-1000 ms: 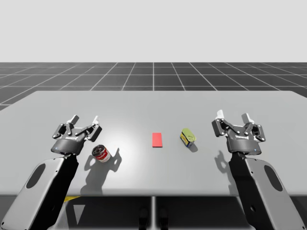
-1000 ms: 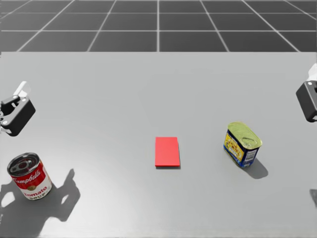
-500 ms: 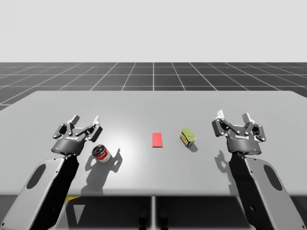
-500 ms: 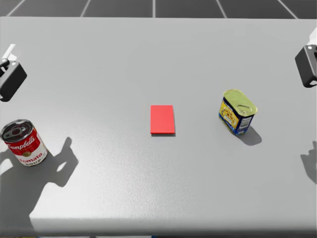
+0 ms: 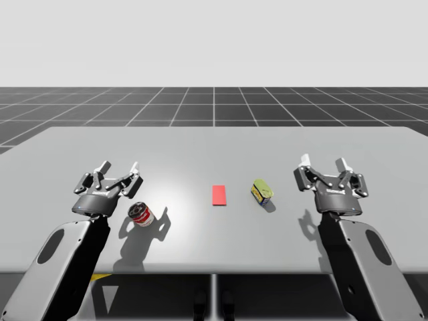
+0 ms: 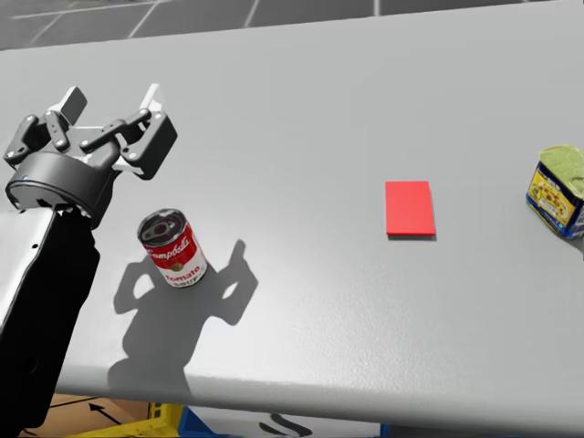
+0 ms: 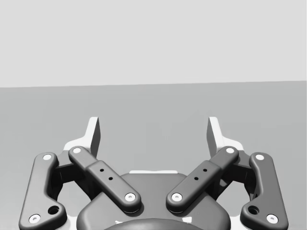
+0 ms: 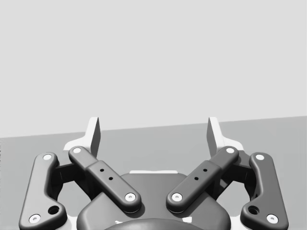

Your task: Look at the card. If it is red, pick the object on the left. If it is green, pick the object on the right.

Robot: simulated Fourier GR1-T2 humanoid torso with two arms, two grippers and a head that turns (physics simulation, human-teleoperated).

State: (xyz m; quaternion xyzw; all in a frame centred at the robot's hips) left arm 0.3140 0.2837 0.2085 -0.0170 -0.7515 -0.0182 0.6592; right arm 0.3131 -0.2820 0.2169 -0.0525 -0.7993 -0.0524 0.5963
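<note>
Left gripper, jaws apart, hangs near the can: upright, red over white, grey lid, toward the table's front-left corner. Head view shows its two-band label close; the high view takes in the red card, tin and right gripper, jaws apart.

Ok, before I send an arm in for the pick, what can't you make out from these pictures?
Blue rectangular can with a yellow lid: head view, its right side is cut off by the picture's edge.
Yellow and blue things below the grey table: head view, mostly hidden by the table's front edge; cannot tell what they are.
Flat red card: its underside, hidden against the table.
</note>
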